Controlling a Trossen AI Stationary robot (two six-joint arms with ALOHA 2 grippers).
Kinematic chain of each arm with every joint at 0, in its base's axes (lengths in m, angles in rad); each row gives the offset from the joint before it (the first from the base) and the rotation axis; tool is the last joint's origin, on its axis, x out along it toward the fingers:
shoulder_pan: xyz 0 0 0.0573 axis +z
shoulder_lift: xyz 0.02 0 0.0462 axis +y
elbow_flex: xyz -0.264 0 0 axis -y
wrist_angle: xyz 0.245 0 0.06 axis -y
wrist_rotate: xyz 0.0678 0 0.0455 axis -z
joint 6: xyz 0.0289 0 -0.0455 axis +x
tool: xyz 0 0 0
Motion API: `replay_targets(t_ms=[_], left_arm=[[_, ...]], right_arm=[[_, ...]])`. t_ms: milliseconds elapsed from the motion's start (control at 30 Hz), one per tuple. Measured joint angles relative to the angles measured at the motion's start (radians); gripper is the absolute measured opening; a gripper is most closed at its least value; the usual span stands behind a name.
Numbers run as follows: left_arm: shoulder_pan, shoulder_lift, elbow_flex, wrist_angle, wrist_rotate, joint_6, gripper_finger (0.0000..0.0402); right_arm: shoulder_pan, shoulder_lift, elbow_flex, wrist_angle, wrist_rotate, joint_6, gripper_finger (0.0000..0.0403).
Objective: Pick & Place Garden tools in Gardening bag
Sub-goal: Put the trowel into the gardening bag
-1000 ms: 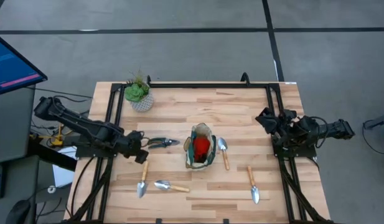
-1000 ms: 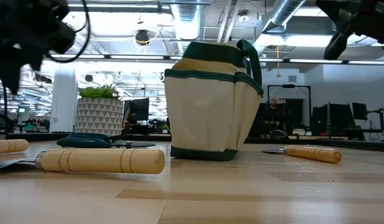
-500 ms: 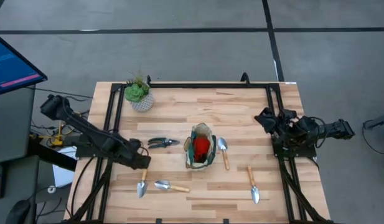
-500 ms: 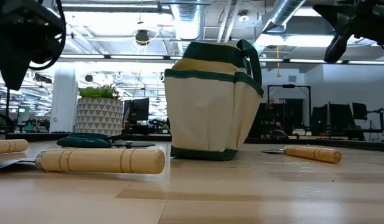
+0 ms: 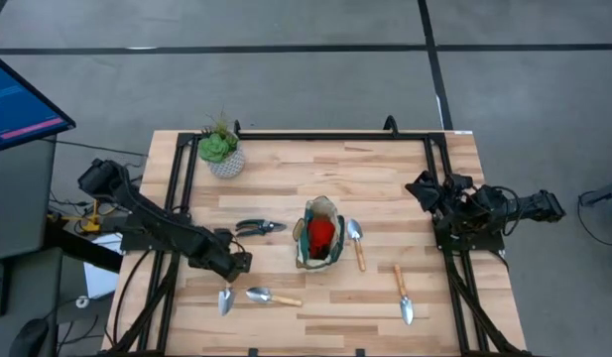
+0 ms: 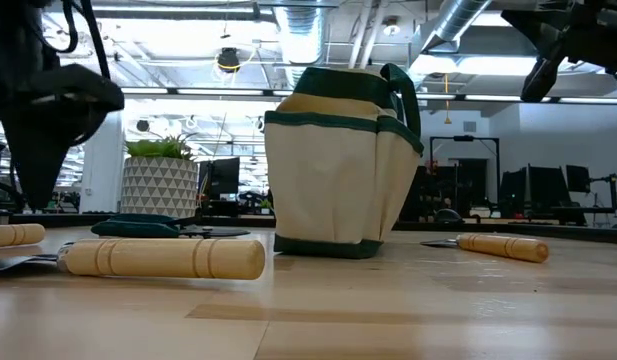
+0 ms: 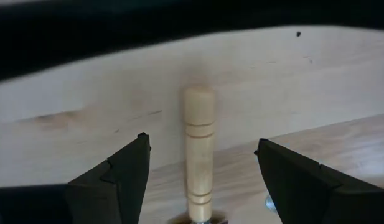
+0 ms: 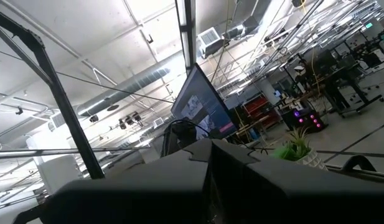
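Note:
The olive-and-beige gardening bag stands on its base mid-table, a red item inside it. Dark-handled shears lie flat to its left. Wooden-handled trowels lie flat on the table: one right of the bag, one toward the right, one and one near the front left. My left gripper is open above the last trowel's handle, one finger on each side, apart from it. My right gripper is shut and empty at the table's right edge.
A green plant in a whitish pot stands at the far left corner. A black frame rail runs along the far edge and both sides. A monitor stands off the table's left. Bare wood lies between the bag and the far edge.
My left gripper has gone from beside the shears toward the table's near edge and a little toward the bag, and has come down, so that it now stands over the front-left trowel's handle. No tool or the bag has moved.

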Motion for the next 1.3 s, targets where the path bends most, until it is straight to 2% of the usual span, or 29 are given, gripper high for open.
replay_targets(t_ms=[233,533,800,1033,1200,1300], left_arm=[[-0.001,0.063,0.0,0.047,0.021,-0.002,0.0223],[-0.001,0.149,0.005,0.06,0.058,0.025,0.0117],[-0.001,0.079,-0.003,0.051,0.021,0.051,0.0018],[0.003,-0.052,-0.002,0.06,-0.152,0.081,0.0008],[0.008,-0.217,-0.001,0.09,-0.413,0.203,0.0007],[0.022,-0.322,-0.001,0.141,-0.569,0.359,0.0007]], right_arm=[[0.0,0.0,0.0,0.0,0.007,-0.002,0.0005],[0.0,0.0,0.0,0.0,0.014,-0.002,0.0005],[0.0,0.0,0.0,0.0,0.015,-0.002,0.0005],[0.0,0.0,0.0,0.0,0.015,-0.002,0.0005],[0.0,0.0,0.0,-0.001,0.015,-0.002,0.0005],[0.0,0.0,0.0,-0.001,0.015,-0.002,0.0005]])
